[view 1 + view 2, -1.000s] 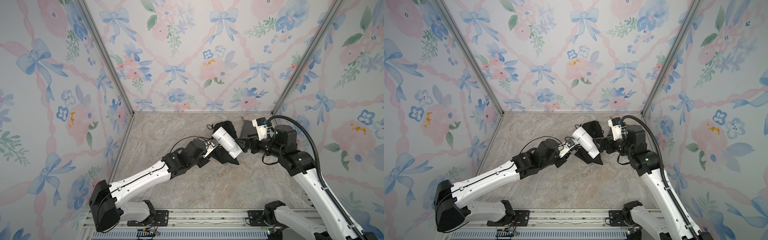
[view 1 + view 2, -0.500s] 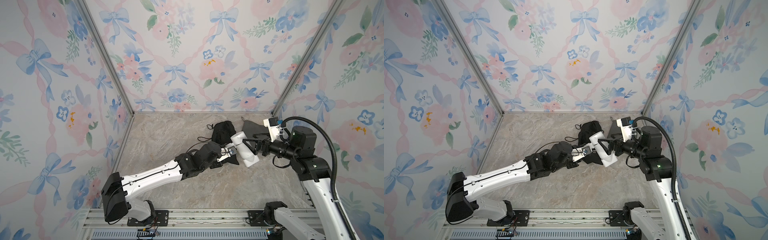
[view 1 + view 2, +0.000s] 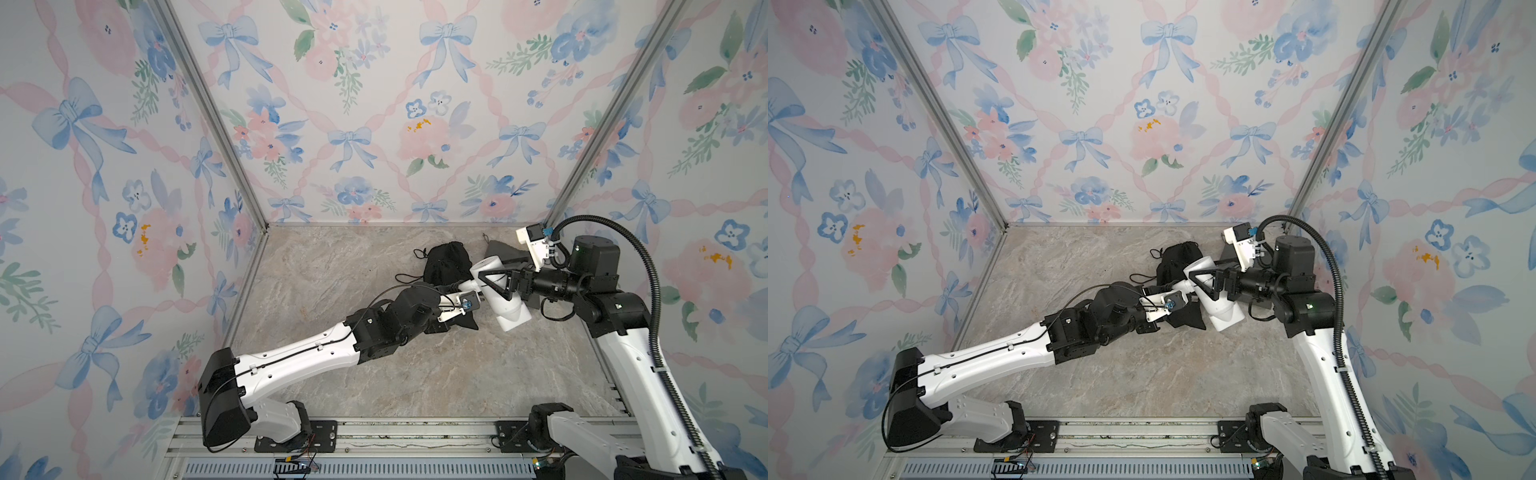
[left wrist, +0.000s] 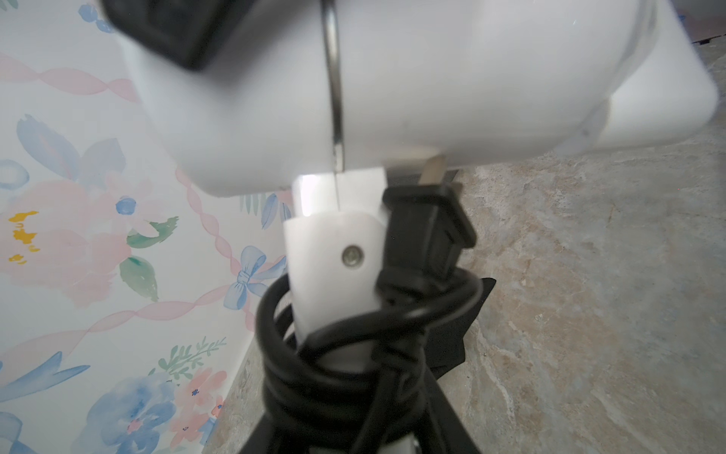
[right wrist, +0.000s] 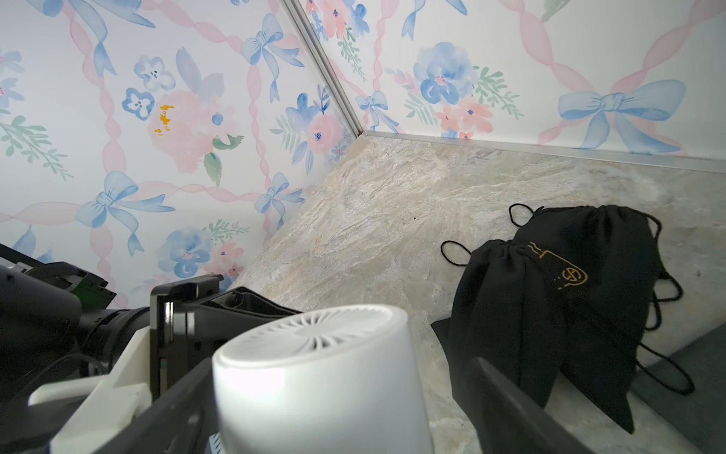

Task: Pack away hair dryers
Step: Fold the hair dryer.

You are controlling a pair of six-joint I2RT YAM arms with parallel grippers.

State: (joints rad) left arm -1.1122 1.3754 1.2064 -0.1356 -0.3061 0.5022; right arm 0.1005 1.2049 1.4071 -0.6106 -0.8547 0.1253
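Inside flower-and-bow papered walls (image 3: 374, 124), over the veined stone-look desk (image 3: 332, 270), my left jaws seem clamped on the cord-wound handle (image 4: 334, 255) of a smooth white hair dryer (image 3: 511, 311), tilted right of centre by soft black pouches (image 3: 446, 262), my right jaws spread wide astride its round barrel.

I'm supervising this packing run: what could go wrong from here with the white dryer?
The left tool grips the white hair dryer only by its cord-wrapped handle; it may pivot or slip. The right tool stands open around the smooth barrel and could knock it when closing. The loose plug might snag on the black pouches.
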